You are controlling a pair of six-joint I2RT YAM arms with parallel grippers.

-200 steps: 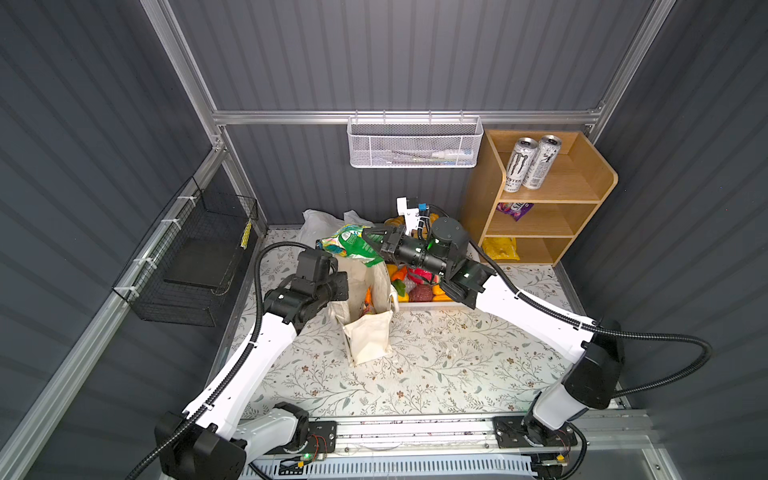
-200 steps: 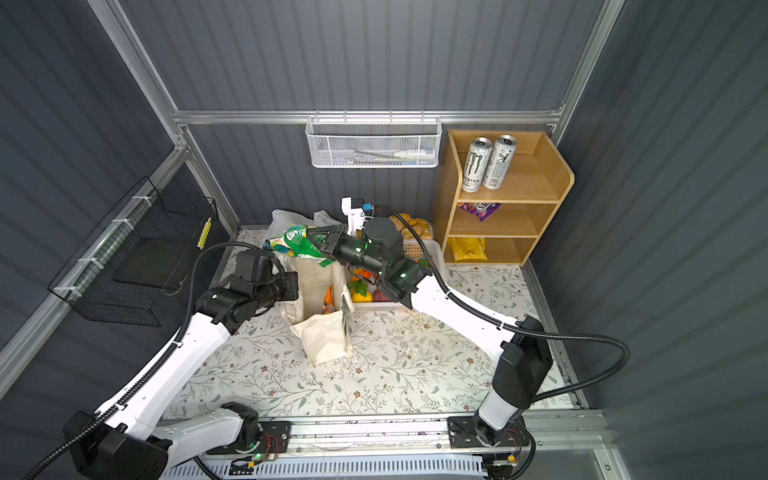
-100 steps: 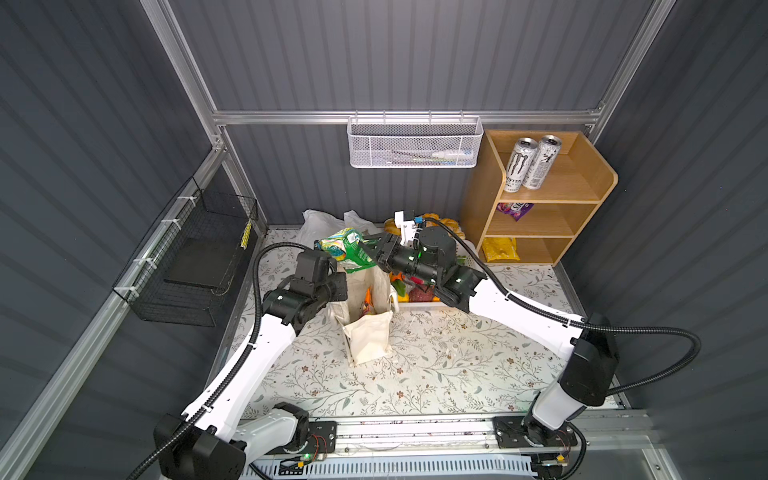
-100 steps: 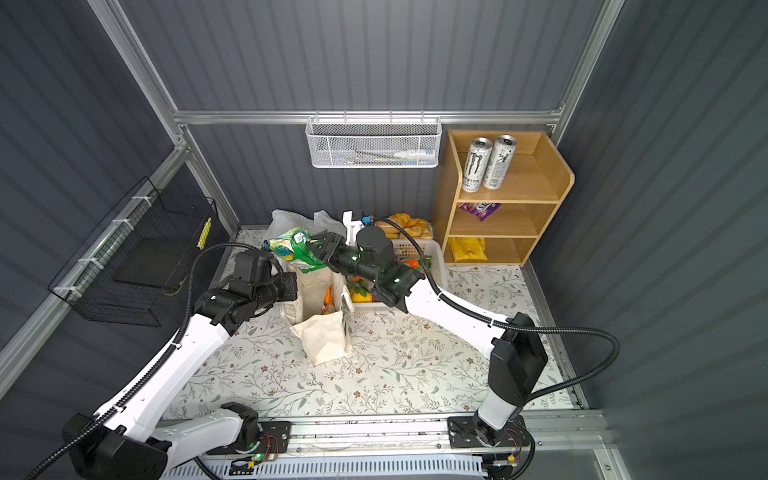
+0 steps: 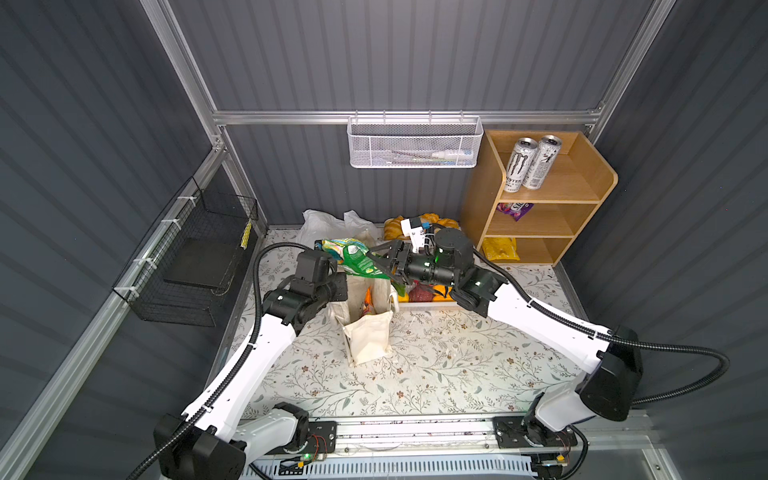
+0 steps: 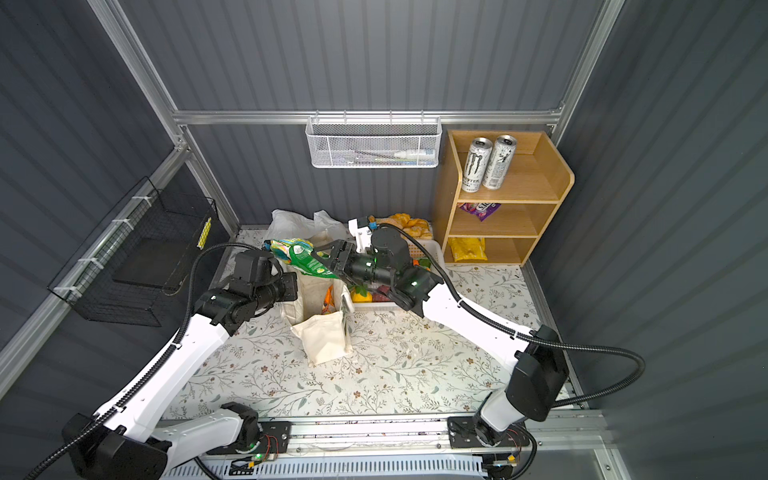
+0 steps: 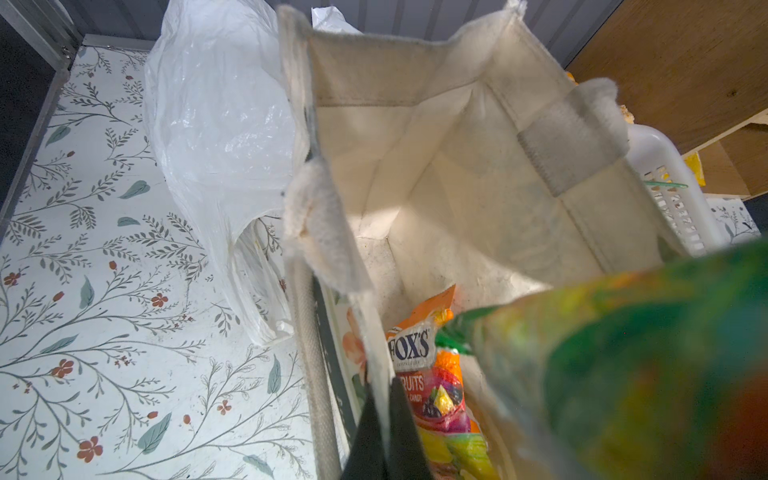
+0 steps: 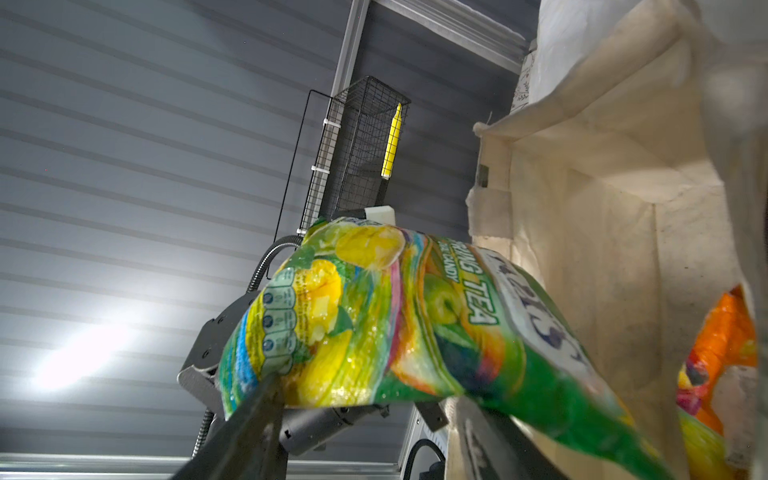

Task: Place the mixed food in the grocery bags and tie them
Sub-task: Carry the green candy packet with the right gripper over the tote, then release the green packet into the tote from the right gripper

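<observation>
A cream canvas tote (image 5: pixel 368 338) stands open in the middle of both top views, and an orange candy packet (image 7: pixel 428 374) lies at its bottom. The left gripper (image 7: pixel 384 399) is pressed together on the tote's near rim, pinching the cloth and holding the mouth open. A green candy packet (image 5: pixel 357 259) hangs tilted over that mouth, above the rim and not inside. It lies against the right gripper (image 5: pixel 383 262), whose jaws are clamped on it. Just behind the tote, toward the upper left of the left wrist view, a white plastic bag (image 7: pixel 216 116) slumps on the flowered table (image 5: pixel 436 374); its contents cannot be seen. To the right of the tote sits a white basket (image 6: pixel 428 247) holding bread rolls (image 5: pixel 395 226) at its far end and toy produce nearer, including a yellow piece (image 6: pixel 360 295) and a dark red one (image 5: pixel 419 293). At the right rear, a wooden shelf (image 5: pixel 540 195) holds two cans (image 5: pixel 519 164) on top, a purple packet (image 5: pixel 515 210) in the middle and a yellow packet (image 5: pixel 500 249) at the bottom.
</observation>
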